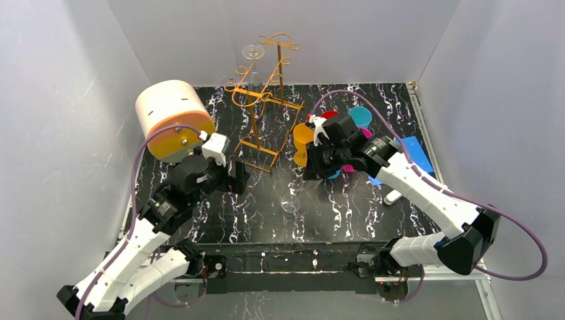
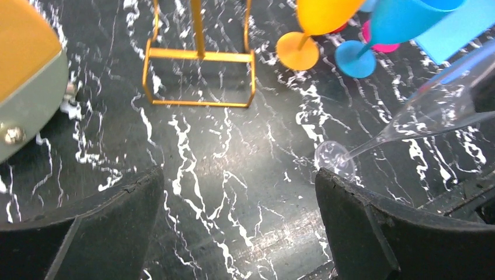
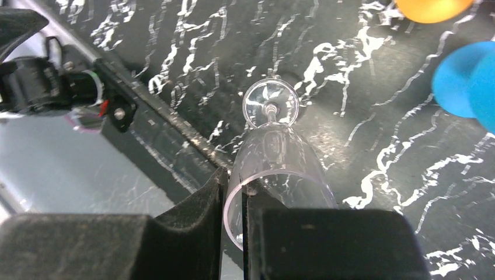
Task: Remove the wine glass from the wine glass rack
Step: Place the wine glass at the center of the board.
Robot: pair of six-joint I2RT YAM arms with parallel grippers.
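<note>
The black, white-veined table [image 1: 266, 223] fills the floor of the white-walled cell. At its far left lies a cream-and-orange cylindrical box [image 1: 174, 119], on its side, with its orange end facing the arms. Just right of it stands the wine glass rack [image 1: 265, 100], a tall golden wire frame on a rectangular base. A second clear glass [image 1: 252, 57] hangs foot-up at the rack's far upper scroll.

The left gripper [image 2: 238, 175] hovers high over the table in front of the rack's base. Its jaws are spread wide and nothing is between them.

The right gripper [image 3: 233, 185] sits right of the rack and is clamped on the rim of the wine glass [image 3: 280, 157], with one finger inside the bowl and one outside. That glass is off the rack, well in front of it near the table's middle. It is tilted, with its foot [image 3: 270, 104] low at the marble; whether the foot touches cannot be told.

Behind the right gripper cluster coloured goblets [image 1: 360, 118] in orange, teal and pink. A blue sheet [image 1: 414, 150] lies flat near the right edge.
</note>
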